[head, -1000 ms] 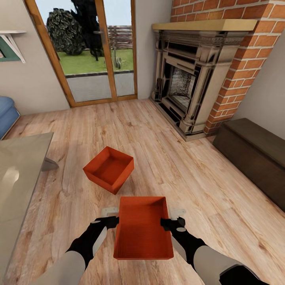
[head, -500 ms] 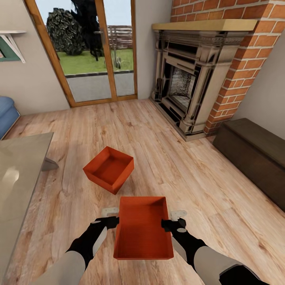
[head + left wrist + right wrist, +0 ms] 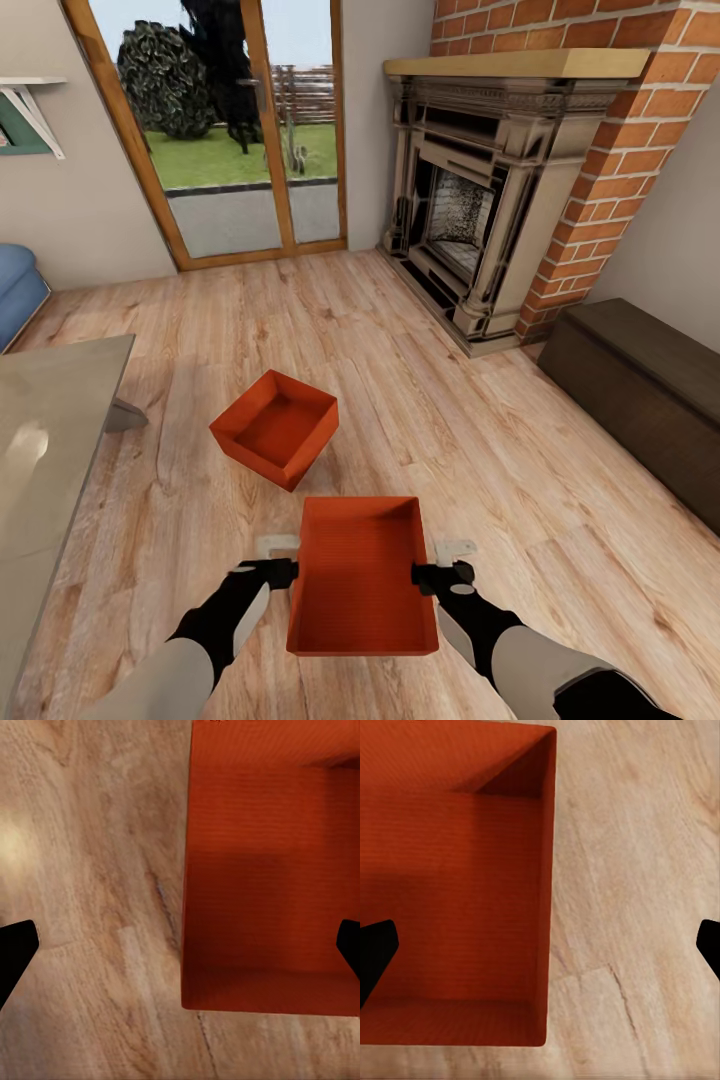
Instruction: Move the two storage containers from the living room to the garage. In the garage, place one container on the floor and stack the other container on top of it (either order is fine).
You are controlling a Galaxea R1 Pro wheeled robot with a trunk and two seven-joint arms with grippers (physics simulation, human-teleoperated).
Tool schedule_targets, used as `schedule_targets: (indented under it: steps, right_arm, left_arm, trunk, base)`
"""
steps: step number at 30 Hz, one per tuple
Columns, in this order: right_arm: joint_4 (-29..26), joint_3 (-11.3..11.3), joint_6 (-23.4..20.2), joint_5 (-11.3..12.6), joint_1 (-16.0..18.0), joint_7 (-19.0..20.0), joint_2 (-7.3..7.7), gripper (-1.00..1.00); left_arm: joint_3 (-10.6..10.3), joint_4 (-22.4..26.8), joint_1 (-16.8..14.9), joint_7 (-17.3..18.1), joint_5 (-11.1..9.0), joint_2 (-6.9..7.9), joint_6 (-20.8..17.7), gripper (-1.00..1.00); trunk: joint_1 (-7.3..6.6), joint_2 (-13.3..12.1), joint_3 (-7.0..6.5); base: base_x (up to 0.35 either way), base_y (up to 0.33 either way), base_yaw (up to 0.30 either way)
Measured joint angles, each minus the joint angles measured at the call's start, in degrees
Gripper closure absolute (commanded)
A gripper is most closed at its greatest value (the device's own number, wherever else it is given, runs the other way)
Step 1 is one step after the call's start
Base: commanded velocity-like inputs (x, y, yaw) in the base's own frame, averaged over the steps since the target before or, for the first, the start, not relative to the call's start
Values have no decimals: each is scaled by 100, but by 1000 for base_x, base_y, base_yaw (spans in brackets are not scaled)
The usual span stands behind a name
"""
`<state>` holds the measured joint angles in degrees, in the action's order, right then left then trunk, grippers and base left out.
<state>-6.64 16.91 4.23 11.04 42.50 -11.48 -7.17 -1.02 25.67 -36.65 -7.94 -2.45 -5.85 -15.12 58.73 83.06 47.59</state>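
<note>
Storage container [image 3: 362, 580] sits on the living room's wood floor [image 3: 480, 440] between left gripper [image 3: 272, 562] and right gripper [image 3: 440, 565], each spread wide astride a side wall, apparently readying a two-armed lift. Its twin [image 3: 275, 427] waits just beyond, to the left.

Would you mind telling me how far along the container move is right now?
Nothing is delivered yet: both containers are on the living room's wood floor. In hand: the left gripper and right gripper straddle the near container's side walls, jaws wide open. The far container sits untouched. Carrying and stacking remain.
</note>
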Motion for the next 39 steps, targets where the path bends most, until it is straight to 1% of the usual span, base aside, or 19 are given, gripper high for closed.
schedule_targets:
  steps: [3,6,7,10,25,39]
  right_arm:
    - [19,-6,82,35,0,0,6,-100]
    - [37,-8,205,126,0,-3,10,-100]
    - [66,-9,266,188,0,-2,13,-100]
    - [92,-9,297,221,0,-1,14,-100]
    - [105,0,310,236,0,-1,15,-100]
    - [105,0,302,243,0,-1,11,-100]
  left_arm:
    - [-49,-1,0,6,184,14,0,-100]
    - [-63,-16,0,4,266,18,2,-100]
    - [-68,-23,0,3,270,17,2,-100]
    - [-71,-27,0,1,261,7,-4,-100]
    - [-65,20,0,12,267,-6,-17,-100]
    - [-57,17,0,20,261,4,-69,-100]
  trunk:
    - [0,0,0]
    - [0,0,0]
    - [0,0,0]
    - [0,0,0]
    - [0,0,0]
    - [307,560,251]
  base:
    - [0,0,0]
    - [0,0,0]
    - [0,0,0]
    - [0,0,0]
    - [0,0,0]
    - [0,0,0]
